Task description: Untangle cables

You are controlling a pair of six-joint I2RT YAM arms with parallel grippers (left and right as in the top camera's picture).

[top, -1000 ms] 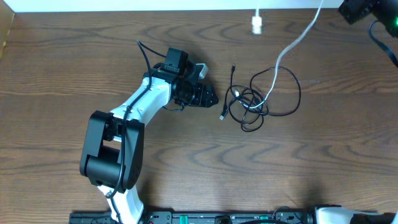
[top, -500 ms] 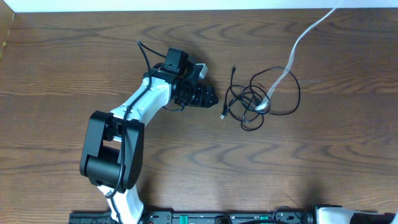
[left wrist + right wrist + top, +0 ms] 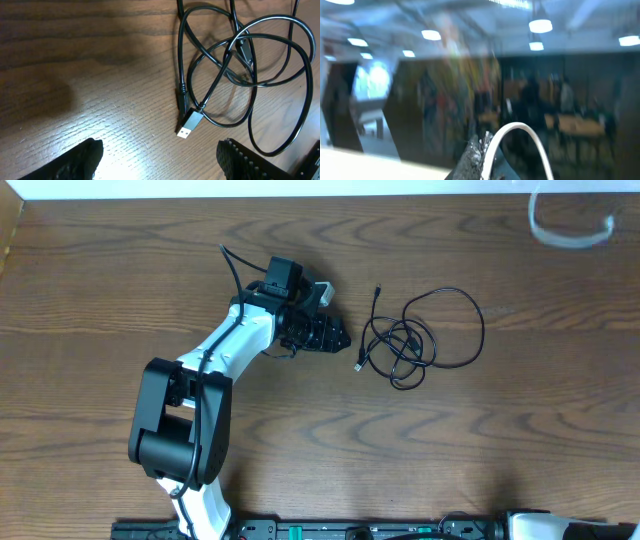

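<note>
Tangling in loose loops: black cables (image 3: 420, 340) | white cable (image 3: 570, 225) arched aloft, pinched in right gripper (image 3: 479, 161) | left gripper (image 3: 338, 336) wide

Dark wood table (image 3: 100, 280), visible grain, slight sheen; black cables (image 3: 181, 65) smooth, glossy; plug (image 3: 189, 125) shiny metal; white cable (image 3: 520, 126) smooth.

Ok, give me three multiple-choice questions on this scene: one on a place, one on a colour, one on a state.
1. Where is the white cable in the overhead view? A top right; B bottom left; C under the left arm.
2. What colour are the tangled cables? A red; B black; C white.
3. How is the left tool? A open; B shut; C gripping a plug.
Answers: A, it curls by that corner; B, every looped cord is black; A, it stands wide and empty.
</note>
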